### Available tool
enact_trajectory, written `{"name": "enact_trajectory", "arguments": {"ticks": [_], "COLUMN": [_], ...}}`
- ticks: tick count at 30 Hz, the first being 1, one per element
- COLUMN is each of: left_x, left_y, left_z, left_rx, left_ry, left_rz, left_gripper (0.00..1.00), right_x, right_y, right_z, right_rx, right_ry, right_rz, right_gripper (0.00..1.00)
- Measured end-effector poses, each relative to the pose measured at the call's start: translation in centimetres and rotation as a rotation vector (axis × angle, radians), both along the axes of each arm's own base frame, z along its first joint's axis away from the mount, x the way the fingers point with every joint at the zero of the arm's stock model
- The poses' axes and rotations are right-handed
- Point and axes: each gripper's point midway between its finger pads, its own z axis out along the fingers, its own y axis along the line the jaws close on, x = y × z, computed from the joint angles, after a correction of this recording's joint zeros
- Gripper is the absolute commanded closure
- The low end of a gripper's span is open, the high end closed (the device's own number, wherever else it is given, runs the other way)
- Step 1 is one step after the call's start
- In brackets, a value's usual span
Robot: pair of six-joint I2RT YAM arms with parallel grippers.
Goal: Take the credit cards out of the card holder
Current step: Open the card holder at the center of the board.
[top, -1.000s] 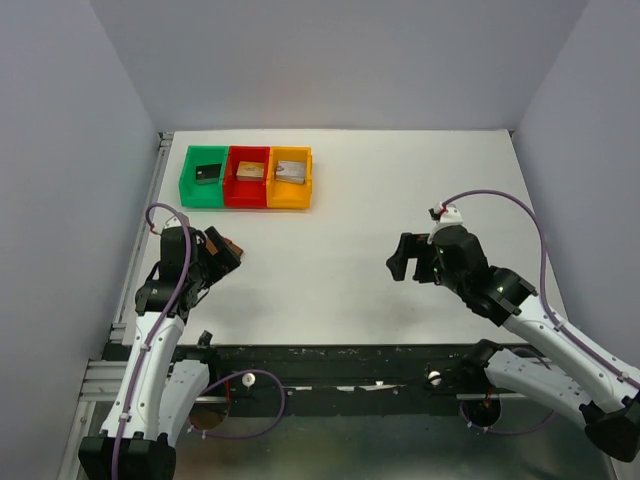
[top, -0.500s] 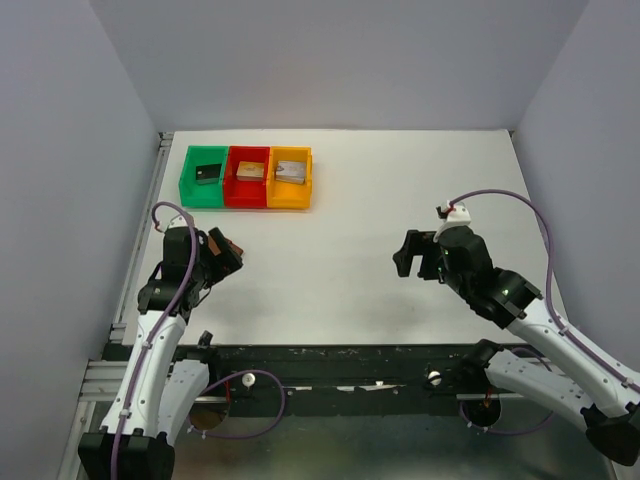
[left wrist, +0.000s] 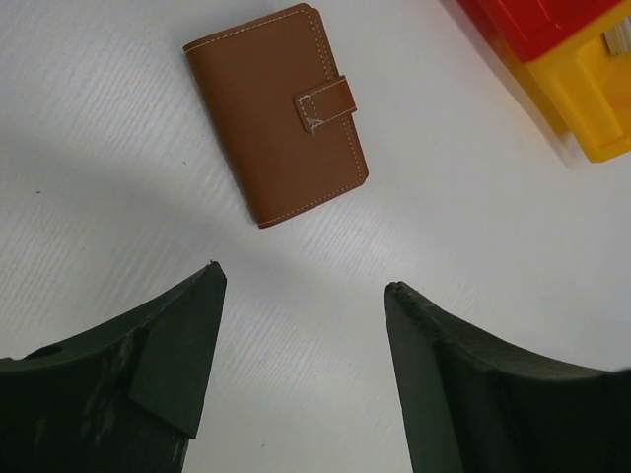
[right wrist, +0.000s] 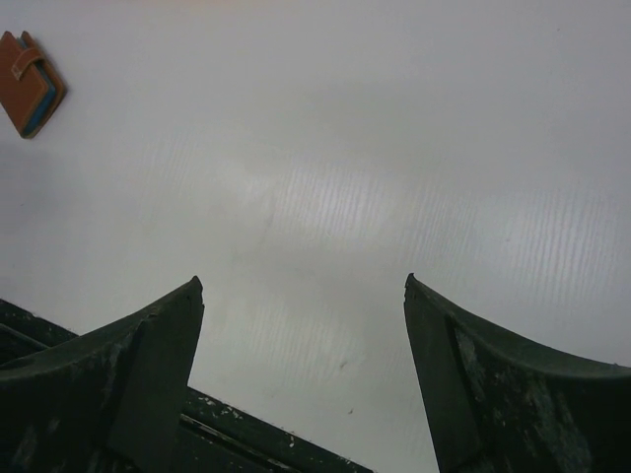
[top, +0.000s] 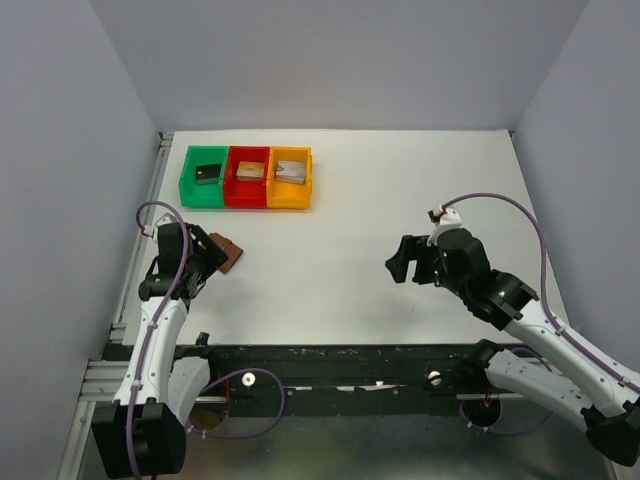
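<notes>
L gripper spread, card holder just ahead

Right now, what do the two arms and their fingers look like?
The left arm and right arm match: white shells, black joints and wrist heads, a thin purple cable looping along each. The fingers are matte black tapered wedges, scuffed.

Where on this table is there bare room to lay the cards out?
The wide middle, between the wallet and the right hand, is bare, and so is the far strip right of the bins. The only crowded part is the left side: bins, wallet, left hand.
</notes>
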Motion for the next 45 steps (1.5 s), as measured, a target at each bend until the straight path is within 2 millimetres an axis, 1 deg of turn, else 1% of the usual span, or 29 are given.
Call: {"name": "enact_trajectory", "arguments": {"ticks": [5, 11, 14, 18, 22, 24, 32, 39, 42, 45], "left_x": [0.9, 2.2, 2.5, 2.9, 3.4, 4.1, 5.3, 5.6, 5.8, 6.1], "left_y": [0.9, 3.6, 4.9, 5.7, 6.2, 6.4, 6.1, 5.9, 5.9, 5.7], "left_z": [-1.2, -3.0, -4.3, -5.3, -5.8, -6.1, -7.5, -8.2, -8.5, -8.7], "left_rx": [-0.026, -0.057, -0.074, -0.096, -0.112, -0.12, -0.15, -0.166, -0.167, -0.163], "left_ry": [0.011, 0.049, 0.084, 0.105, 0.113, 0.121, 0.151, 0.161, 0.17, 0.178], "left_rz": [0.057, 0.179, 0.232, 0.264, 0.274, 0.274, 0.252, 0.24, 0.235, 0.221], "left_gripper": [0.26, 0.27, 0.26, 0.25, 0.25, 0.25, 0.26, 0.3, 0.34, 0.35], "right_x": [-0.2, -0.4, -0.5, -0.7, -0.8, -0.8, -0.7, -0.6, -0.5, -0.5], "right_y": [0.9, 1.6, 2.0, 2.3, 2.4, 2.4, 2.4, 2.5, 2.5, 2.6], "right_z": [-0.1, 0.2, 0.2, 0.2, 0.0, 0.0, -0.3, -1.0, -1.3, -1.5], "right_rx": [0.024, 0.05, 0.06, 0.066, 0.066, 0.064, 0.06, 0.04, 0.033, 0.028], "right_ry": [0.01, 0.009, 0.011, 0.015, 0.019, 0.02, 0.024, 0.04, 0.05, 0.056], "right_rz": [0.04, 0.073, 0.09, 0.108, 0.117, 0.119, 0.119, 0.122, 0.122, 0.122], "right_gripper": [0.11, 0.11, 0.11, 0.11, 0.1, 0.1, 0.1, 0.1, 0.1, 0.1]}}
